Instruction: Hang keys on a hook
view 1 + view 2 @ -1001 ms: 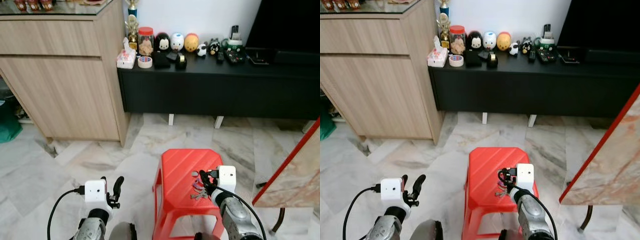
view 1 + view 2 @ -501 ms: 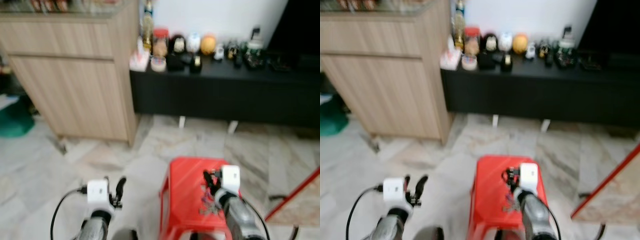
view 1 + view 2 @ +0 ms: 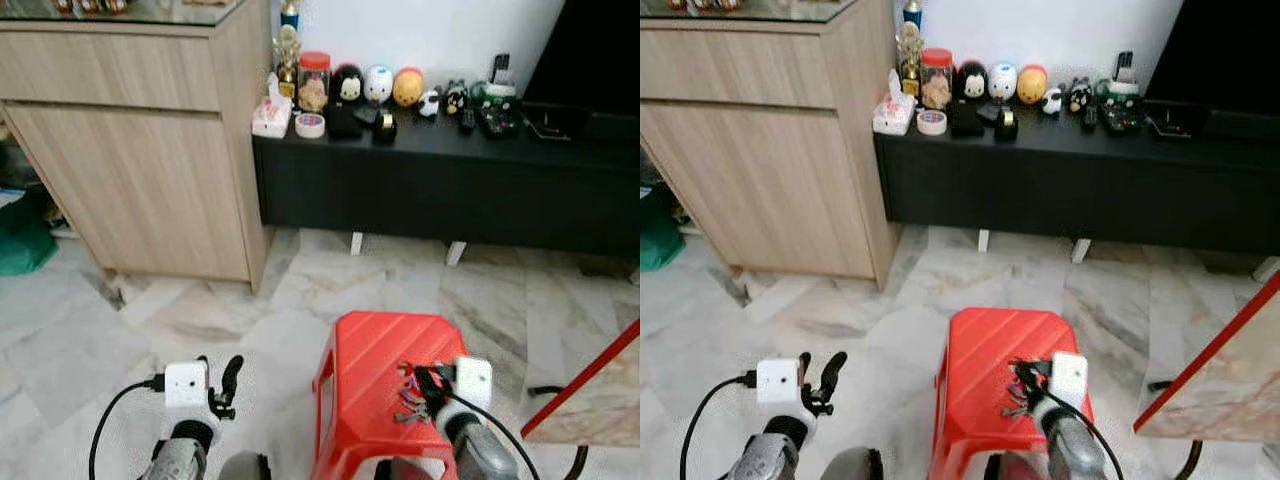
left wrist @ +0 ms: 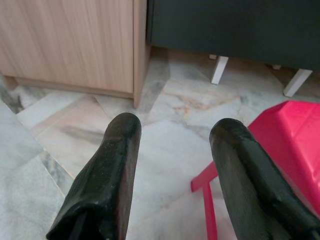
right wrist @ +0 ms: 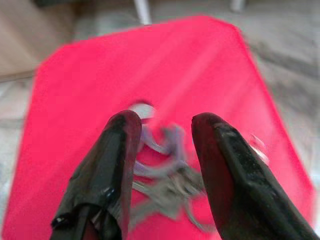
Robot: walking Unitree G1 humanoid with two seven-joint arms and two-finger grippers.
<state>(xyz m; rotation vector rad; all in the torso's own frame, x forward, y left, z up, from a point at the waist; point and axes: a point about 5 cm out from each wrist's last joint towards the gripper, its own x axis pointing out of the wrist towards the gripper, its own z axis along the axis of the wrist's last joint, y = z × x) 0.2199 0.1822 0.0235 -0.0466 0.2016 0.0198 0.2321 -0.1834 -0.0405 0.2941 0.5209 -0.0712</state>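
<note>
Red stool (image 3: 375, 385) — keys (image 5: 167, 182), right gripper (image 5: 162, 145) parted

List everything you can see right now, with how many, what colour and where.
keys: one bunch, grey, on the stool top
stool: one, red, on the marble floor
TV bench: one, black, against the wall
round figurines: three, black, white, orange, on the bench
tape roll: one, white, bench's left end
cabinet: one, light wood, left of bench
left gripper: black jaws open, over the floor
right gripper: black jaws open, around the keys
</note>
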